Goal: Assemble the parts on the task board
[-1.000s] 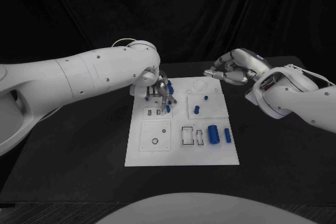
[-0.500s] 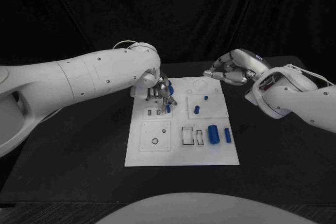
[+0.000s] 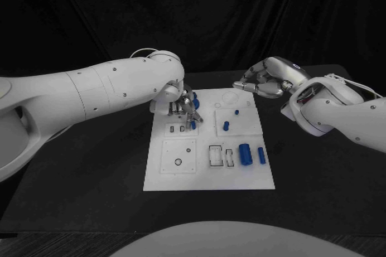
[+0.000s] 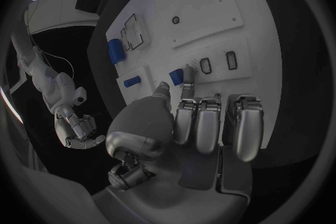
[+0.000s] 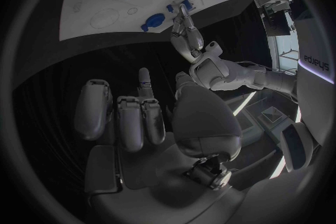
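Note:
The white task board point(image 3: 209, 173) lies mid-table. My left hand point(image 3: 182, 105) reaches over its far left part. In the left wrist view, thumb and a fingertip point(image 4: 187, 75) stand around a small blue part point(image 4: 176, 76) on the board point(image 4: 210, 11), beside two small slots. That part point(image 3: 193, 124) shows at the fingertips from above, and another blue piece point(image 3: 196, 102) sits close against the hand. My right hand point(image 3: 261, 82) hovers past the board's far right corner, fingers curled in, holding nothing.
Loose blue parts lie on the board: a short one point(image 3: 227, 124), a small peg point(image 3: 237, 111), a thick cylinder point(image 3: 244, 154) and a thin one point(image 3: 261, 155). Empty sockets point(image 3: 218, 155) sit left of the cylinders. Black table point(image 3: 88, 173) surrounds the board.
The left hand has shifted very slightly over the board's far left part. The right hand has stayed where it was.

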{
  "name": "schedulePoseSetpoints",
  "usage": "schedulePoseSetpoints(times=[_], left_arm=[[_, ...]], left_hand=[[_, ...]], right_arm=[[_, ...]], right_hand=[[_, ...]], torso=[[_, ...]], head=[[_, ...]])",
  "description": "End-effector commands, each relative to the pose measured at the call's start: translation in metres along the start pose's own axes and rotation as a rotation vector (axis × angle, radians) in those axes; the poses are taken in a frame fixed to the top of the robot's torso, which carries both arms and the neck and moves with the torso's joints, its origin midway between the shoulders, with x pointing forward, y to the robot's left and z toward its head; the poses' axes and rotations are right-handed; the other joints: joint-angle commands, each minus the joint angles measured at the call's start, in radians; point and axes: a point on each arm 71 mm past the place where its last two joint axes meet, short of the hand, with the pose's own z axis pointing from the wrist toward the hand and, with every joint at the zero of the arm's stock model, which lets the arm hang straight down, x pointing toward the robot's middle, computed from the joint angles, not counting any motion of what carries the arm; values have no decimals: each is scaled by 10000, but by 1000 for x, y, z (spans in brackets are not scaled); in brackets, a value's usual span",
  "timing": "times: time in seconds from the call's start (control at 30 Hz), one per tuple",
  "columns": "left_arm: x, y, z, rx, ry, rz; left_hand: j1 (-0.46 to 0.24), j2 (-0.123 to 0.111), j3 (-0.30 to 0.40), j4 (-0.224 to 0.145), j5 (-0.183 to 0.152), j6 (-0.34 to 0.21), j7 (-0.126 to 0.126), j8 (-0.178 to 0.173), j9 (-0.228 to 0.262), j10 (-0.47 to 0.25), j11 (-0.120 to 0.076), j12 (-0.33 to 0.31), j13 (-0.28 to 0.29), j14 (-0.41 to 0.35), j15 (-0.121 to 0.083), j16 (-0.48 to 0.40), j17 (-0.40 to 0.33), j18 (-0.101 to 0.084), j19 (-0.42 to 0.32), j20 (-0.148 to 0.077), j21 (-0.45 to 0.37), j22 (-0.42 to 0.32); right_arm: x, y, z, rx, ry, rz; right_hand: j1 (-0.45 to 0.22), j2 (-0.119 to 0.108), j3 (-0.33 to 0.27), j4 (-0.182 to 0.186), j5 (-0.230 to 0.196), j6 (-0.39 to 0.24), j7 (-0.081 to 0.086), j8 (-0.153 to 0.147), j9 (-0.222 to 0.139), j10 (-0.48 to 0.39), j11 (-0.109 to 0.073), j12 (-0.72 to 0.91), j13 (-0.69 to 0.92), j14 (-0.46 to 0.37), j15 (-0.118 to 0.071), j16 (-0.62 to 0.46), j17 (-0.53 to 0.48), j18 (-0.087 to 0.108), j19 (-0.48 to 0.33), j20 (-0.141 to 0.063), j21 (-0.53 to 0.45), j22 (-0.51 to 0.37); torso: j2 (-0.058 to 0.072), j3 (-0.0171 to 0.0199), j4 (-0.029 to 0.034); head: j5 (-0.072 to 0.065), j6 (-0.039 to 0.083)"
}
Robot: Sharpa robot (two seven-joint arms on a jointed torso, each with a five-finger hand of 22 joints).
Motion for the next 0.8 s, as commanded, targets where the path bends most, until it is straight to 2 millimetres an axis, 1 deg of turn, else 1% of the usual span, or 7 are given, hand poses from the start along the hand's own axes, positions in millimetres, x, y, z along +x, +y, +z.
schedulePoseSetpoints(times=[0.03,0.2,0.5,0.8], left_arm=[[4,-1,1,55,304,142],[5,0,1,23,370,168],[6,-1,1,59,465,236],[6,0,2,83,475,222]], left_hand=[[-122,-198,392,21,-166,155,17,-133,188,1123,-72,139,2635,1057,-90,133,2658,-362,294,-12,-43,1753],[-128,-199,394,22,-177,157,17,-139,188,1123,-71,139,2635,1057,-91,133,2658,-360,286,-12,-48,1743],[-143,-207,409,14,-209,185,13,-155,197,1123,-72,139,2635,1057,-90,133,2658,-357,278,-13,-55,1734],[-69,-206,565,-129,-42,286,-19,-229,243,1123,-97,139,2635,1057,-108,133,2658,-357,283,-24,-62,1740]], right_arm=[[2,-1,0,121,88,3],[2,-1,0,133,107,-1],[2,-2,0,170,144,-6],[3,-2,1,192,189,-9]], right_hand=[[62,244,-336,92,205,59,-15,-209,-41,1109,24,167,2705,946,81,12,2353,-318,53,15,-26,1883],[62,244,-336,92,205,59,-15,-209,-41,1109,24,167,2705,946,81,12,2353,-318,53,15,-26,1883],[49,248,-353,102,215,57,-15,-213,-41,1109,24,167,2705,946,81,11,2351,-303,27,16,-98,1862],[44,251,-359,105,218,57,-15,-215,-41,1109,24,167,2705,942,81,0,2336,-290,5,16,-156,1845]], torso=[[-8,3,-11],[-5,9,-5],[-8,11,-13],[-11,9,-7]], head=[[19,-1],[7,-1],[6,-1],[-1,-1]])
